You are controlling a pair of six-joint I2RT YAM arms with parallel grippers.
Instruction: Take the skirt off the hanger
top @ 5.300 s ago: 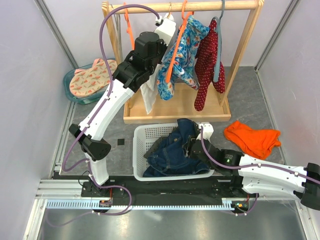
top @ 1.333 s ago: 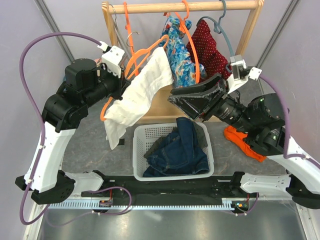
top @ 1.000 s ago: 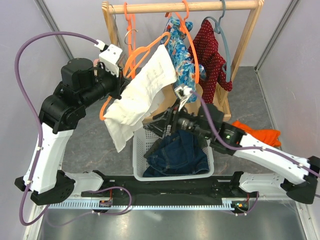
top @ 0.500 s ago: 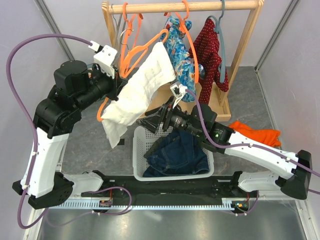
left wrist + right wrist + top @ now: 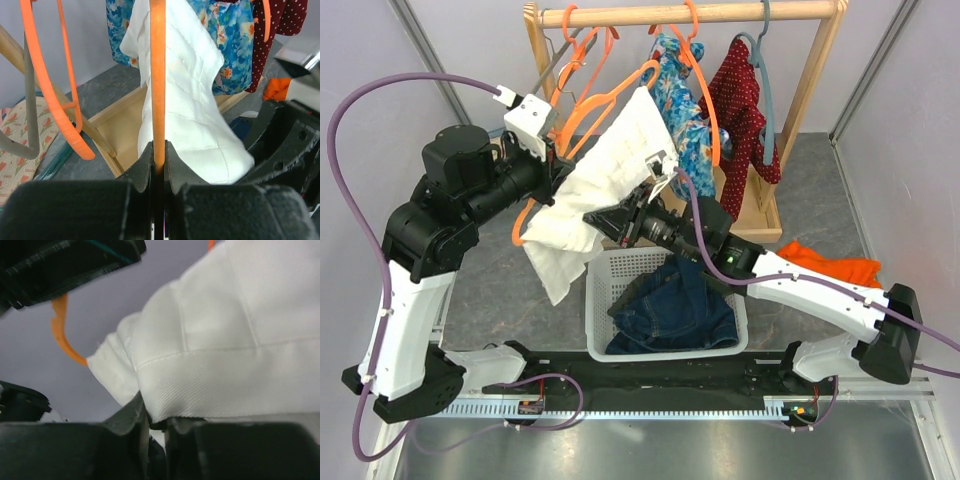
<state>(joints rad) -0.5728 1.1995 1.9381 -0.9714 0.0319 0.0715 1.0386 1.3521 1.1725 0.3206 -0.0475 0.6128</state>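
**Left tool** (image 5: 158,152): your 2 fingers are pressed together on the straight bar of the orange hanger (image 5: 158,75). The wrist view shows no gap on either side of the plastic. In the top view you hold the hanger tilted in front of the left half of the wooden rack (image 5: 720,13). I cannot tell whether its hook is free of the rail.

**Load on that hanger:** the task's white skirt (image 5: 610,175) is draped over it. It hangs down toward the near left, and its lowest corner is just left of the basket (image 5: 599,292).

**Right tool** (image 5: 152,422): it is pinching the stitched hem of the white garment. In the wrist view the folded edge runs down between the 2 fingers. In the top view your right arm reaches from the near right, across and above the basket, and meets the cloth at about mid-length on its right side.

**Other garment:** a denim garment (image 5: 675,305) lies crumpled inside the basket at the near centre of the table (image 5: 820,200). It is on no hanger, and it sits beneath the right arm. Neither tool touches it.

**Surroundings:**
- On the rack's rail, to the right of the white garment, hangs a blue floral garment (image 5: 685,110).
- Right of that is a red dotted garment (image 5: 745,110).
- An orange cloth (image 5: 825,270) lies in a heap on the table to the right of the basket, apart from it.
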